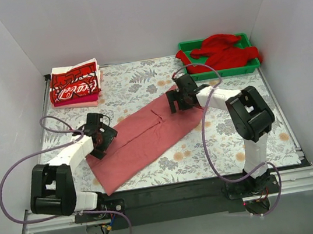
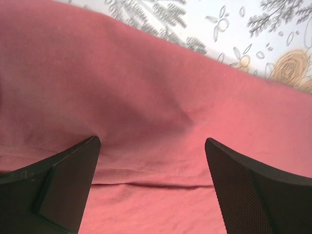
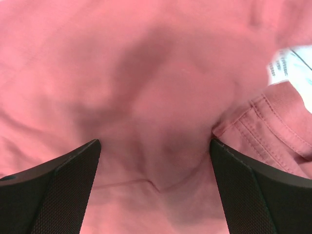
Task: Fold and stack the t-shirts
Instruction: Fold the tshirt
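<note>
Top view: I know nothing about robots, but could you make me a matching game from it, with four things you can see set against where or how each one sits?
Things:
1. pink shirt
2. red shirt
3. printed shirts
4. tray

Places and states:
A. folded in a stack, far left corner
B. green, holding a shirt, far right corner
C. laid out long in the middle
D. crumpled in a heap

Pairs: 1-C, 2-D, 3-A, 4-B.
</note>
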Controlling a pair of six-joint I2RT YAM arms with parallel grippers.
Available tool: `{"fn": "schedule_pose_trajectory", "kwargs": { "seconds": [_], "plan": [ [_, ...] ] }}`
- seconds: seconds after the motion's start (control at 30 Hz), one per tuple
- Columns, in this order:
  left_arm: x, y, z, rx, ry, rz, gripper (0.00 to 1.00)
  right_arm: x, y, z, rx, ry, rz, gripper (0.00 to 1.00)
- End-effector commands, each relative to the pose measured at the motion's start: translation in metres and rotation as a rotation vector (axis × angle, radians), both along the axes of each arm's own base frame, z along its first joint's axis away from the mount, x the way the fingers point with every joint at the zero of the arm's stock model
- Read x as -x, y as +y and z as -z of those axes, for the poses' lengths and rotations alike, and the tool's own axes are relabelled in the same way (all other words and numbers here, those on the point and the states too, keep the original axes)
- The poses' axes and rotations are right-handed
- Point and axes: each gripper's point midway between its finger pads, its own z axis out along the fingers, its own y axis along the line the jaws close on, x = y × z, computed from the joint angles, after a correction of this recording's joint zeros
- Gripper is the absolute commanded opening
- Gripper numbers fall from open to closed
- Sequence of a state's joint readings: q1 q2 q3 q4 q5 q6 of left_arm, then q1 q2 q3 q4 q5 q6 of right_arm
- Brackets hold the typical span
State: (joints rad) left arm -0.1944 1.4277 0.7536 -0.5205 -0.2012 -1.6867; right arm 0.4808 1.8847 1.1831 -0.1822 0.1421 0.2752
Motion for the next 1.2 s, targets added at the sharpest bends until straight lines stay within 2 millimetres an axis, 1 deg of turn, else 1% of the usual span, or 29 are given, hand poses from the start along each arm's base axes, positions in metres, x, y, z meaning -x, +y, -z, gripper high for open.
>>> {"fn": "schedule_pose_trajectory", "kwargs": {
  "seconds": [0.0, 0.07, 0.1, 0.13, 0.17, 0.2, 0.23, 0.27, 0.3, 0.33, 0.37, 0.4, 0.43, 0.5, 0.53, 0.57, 0.6, 0.63, 0.67, 0.73, 0.77, 0.8, 0.83, 0.9, 1.0, 1.03, 1.1, 1.13, 1.17],
  "plan": [
    [0.041, -0.005, 0.009, 0.036, 0.043, -0.023, 0.89, 0.015, 0.079, 0.023, -0.092, 0.105, -0.223, 0.98],
    [0.046, -0.012, 0.006, 0.049, 0.034, -0.004, 0.89, -0.003, 0.112, 0.016, -0.103, 0.083, -0.282, 0.98],
    [0.046, -0.019, 0.004, 0.068, 0.032, 0.016, 0.89, -0.006, 0.116, 0.027, -0.088, 0.095, -0.291, 0.98],
    [0.045, -0.027, 0.001, 0.083, 0.028, 0.037, 0.89, -0.022, 0.129, 0.014, -0.112, 0.06, -0.305, 0.98],
    [0.043, -0.031, -0.002, 0.087, 0.021, 0.051, 0.89, -0.035, 0.135, 0.016, -0.104, 0.053, -0.306, 0.98],
    [0.044, -0.037, -0.003, 0.09, 0.022, 0.072, 0.89, -0.046, 0.134, 0.031, -0.076, 0.057, -0.299, 0.98],
    [0.044, -0.045, -0.004, 0.093, 0.022, 0.096, 0.89, -0.063, 0.141, 0.02, -0.08, 0.021, -0.298, 0.98],
    [0.046, -0.055, -0.006, 0.109, 0.024, 0.122, 0.89, -0.083, 0.146, 0.02, -0.079, -0.003, -0.302, 0.98],
    [0.046, -0.061, -0.003, 0.114, 0.033, 0.141, 0.89, -0.092, 0.14, 0.04, -0.067, 0.018, -0.289, 0.98],
    [0.048, -0.072, -0.003, 0.129, 0.048, 0.174, 0.89, -0.109, 0.147, 0.036, -0.096, -0.01, -0.29, 0.98],
    [0.052, -0.085, -0.002, 0.149, 0.061, 0.212, 0.89, -0.129, 0.145, 0.034, -0.128, -0.033, -0.266, 0.98],
    [0.054, -0.099, 0.0, 0.176, 0.067, 0.255, 0.89, -0.153, 0.133, 0.033, -0.163, -0.055, -0.216, 0.98],
    [0.061, -0.11, 0.001, 0.205, 0.085, 0.295, 0.89, -0.168, 0.135, 0.028, -0.214, -0.086, -0.192, 0.98],
    [0.064, -0.126, 0.001, 0.242, 0.082, 0.34, 0.89, -0.2, 0.117, 0.018, -0.31, -0.136, -0.087, 0.98],
    [0.069, -0.13, 0.003, 0.247, 0.087, 0.355, 0.89, -0.212, 0.122, 0.007, -0.395, -0.175, -0.087, 0.98],
    [0.07, -0.134, 0.0, 0.258, 0.079, 0.369, 0.89, -0.221, 0.122, 0.001, -0.413, -0.202, -0.063, 0.98],
    [0.07, -0.136, -0.001, 0.27, 0.068, 0.373, 0.9, -0.234, 0.125, -0.011, -0.438, -0.248, -0.062, 0.98],
    [0.072, -0.139, -0.003, 0.284, 0.068, 0.384, 0.9, -0.232, 0.125, -0.002, -0.44, -0.232, -0.066, 0.98],
    [0.072, -0.144, -0.005, 0.301, 0.051, 0.397, 0.9, -0.241, 0.13, -0.018, -0.472, -0.285, -0.075, 0.98],
    [0.073, -0.154, -0.013, 0.337, 0.024, 0.427, 0.9, -0.248, 0.131, -0.026, -0.489, -0.329, -0.068, 0.98],
    [0.075, -0.155, -0.011, 0.346, 0.023, 0.416, 0.9, -0.249, 0.127, -0.02, -0.491, -0.332, -0.054, 0.98],
    [0.079, -0.155, -0.009, 0.342, 0.031, 0.411, 0.9, -0.254, 0.125, -0.025, -0.499, -0.363, -0.038, 0.98],
    [0.086, -0.151, -0.003, 0.339, 0.061, 0.385, 0.9, -0.254, 0.123, -0.02, -0.507, -0.352, -0.029, 0.98],
    [0.098, -0.148, 0.006, 0.36, 0.1, 0.362, 0.9, -0.253, 0.127, -0.02, -0.541, -0.34, -0.042, 0.98],
    [0.097, -0.153, -0.001, 0.359, 0.067, 0.378, 0.9, -0.257, 0.128, -0.02, -0.544, -0.358, -0.051, 0.98],
    [0.094, -0.155, -0.008, 0.36, 0.036, 0.379, 0.9, -0.261, 0.128, -0.031, -0.547, -0.38, -0.056, 0.98],
    [0.094, -0.162, -0.019, 0.366, -0.004, 0.407, 0.9, -0.261, 0.128, -0.042, -0.548, -0.399, -0.069, 0.98],
    [0.095, -0.165, -0.02, 0.367, -0.012, 0.419, 0.91, -0.26, 0.129, -0.059, -0.557, -0.416, -0.077, 0.98],
    [0.093, -0.167, -0.021, 0.369, -0.022, 0.427, 0.9, -0.258, 0.13, -0.065, -0.566, -0.414, -0.081, 0.98]
  ]
}}
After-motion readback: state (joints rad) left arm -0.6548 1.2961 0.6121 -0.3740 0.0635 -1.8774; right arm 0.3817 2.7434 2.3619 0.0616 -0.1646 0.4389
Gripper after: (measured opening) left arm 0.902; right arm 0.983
